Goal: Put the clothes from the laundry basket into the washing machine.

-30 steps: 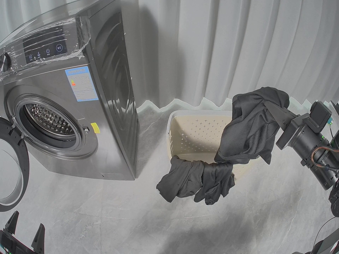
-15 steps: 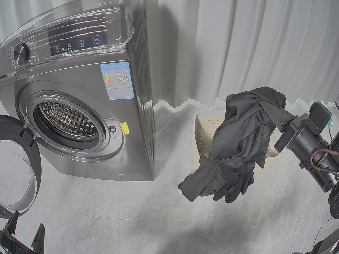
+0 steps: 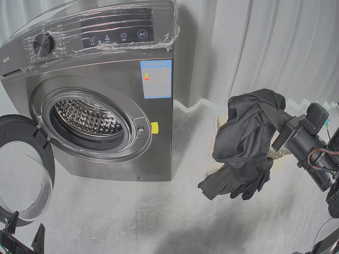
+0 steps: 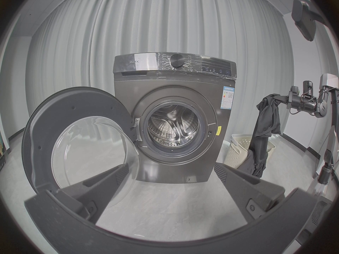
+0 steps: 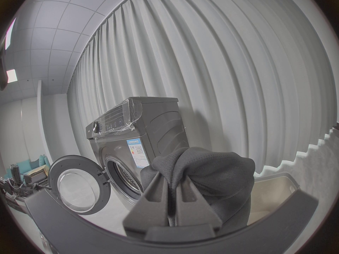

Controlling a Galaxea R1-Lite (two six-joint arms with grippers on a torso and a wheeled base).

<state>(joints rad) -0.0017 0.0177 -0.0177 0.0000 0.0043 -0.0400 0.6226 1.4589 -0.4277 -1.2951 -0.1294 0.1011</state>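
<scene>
Right claw [image 5: 173,186] clamped on black garment [image 3: 247,138]; left claw [image 4: 170,168] apart; washing machine [image 3: 106,67] door [image 3: 10,124] open, blue label [image 3: 155,79].

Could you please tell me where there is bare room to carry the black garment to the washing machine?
Free: the grey tile floor between the grey front-loading washing machine and the cream plastic laundry basket, and the drum mouth. Crowded: by the basket, where the black garment hangs from the right gripper.

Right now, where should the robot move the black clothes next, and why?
Probably carry the black garment left toward the washing machine's drum: the right gripper is shut on it, it hangs near the laundry basket, and the door stands open.
</scene>
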